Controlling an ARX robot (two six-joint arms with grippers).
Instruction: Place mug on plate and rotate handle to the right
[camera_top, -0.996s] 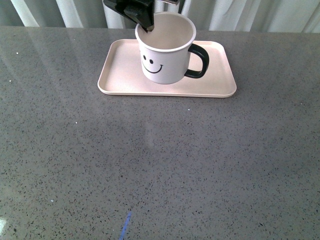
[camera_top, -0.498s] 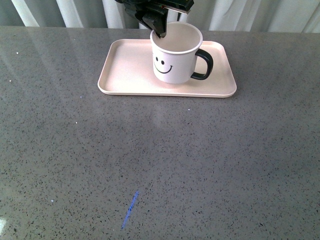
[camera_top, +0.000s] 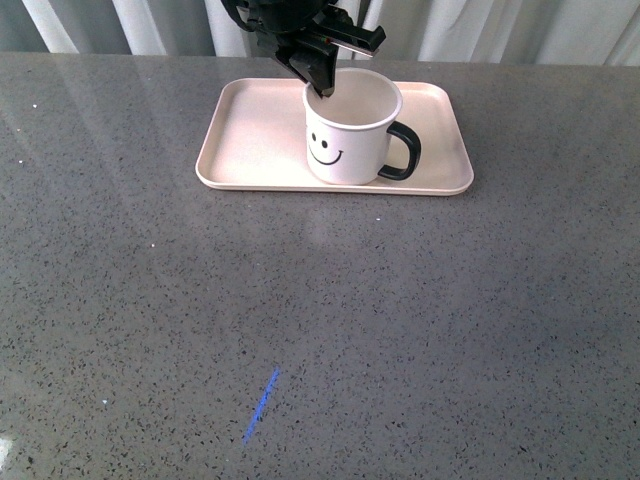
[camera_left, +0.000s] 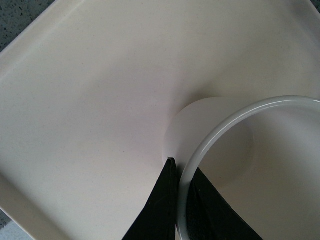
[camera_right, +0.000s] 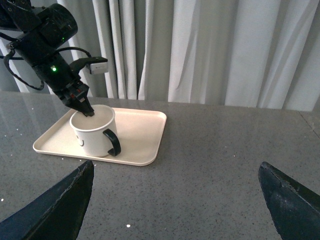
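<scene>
The white mug (camera_top: 348, 140) with a black smiley face stands upright on the pale pink plate (camera_top: 255, 150), toward its right half. Its black handle (camera_top: 402, 152) points right. My left gripper (camera_top: 322, 82) is shut on the mug's far-left rim, one finger inside and one outside. The left wrist view shows the mug rim (camera_left: 210, 145) pinched between the black fingers (camera_left: 160, 210) over the plate (camera_left: 90, 100). In the right wrist view, the mug (camera_right: 95, 132) and plate (camera_right: 145, 130) lie far off, while my right gripper (camera_right: 175, 200) hangs open over bare table.
Grey speckled tabletop (camera_top: 320, 320) spreads in front of the plate. A short blue mark (camera_top: 260, 405) lies on it near the front. Pale curtains (camera_right: 215, 50) hang behind the table's far edge.
The mug, held by my left gripper, has shifted right over the plate and come down. Its handle still points right.
</scene>
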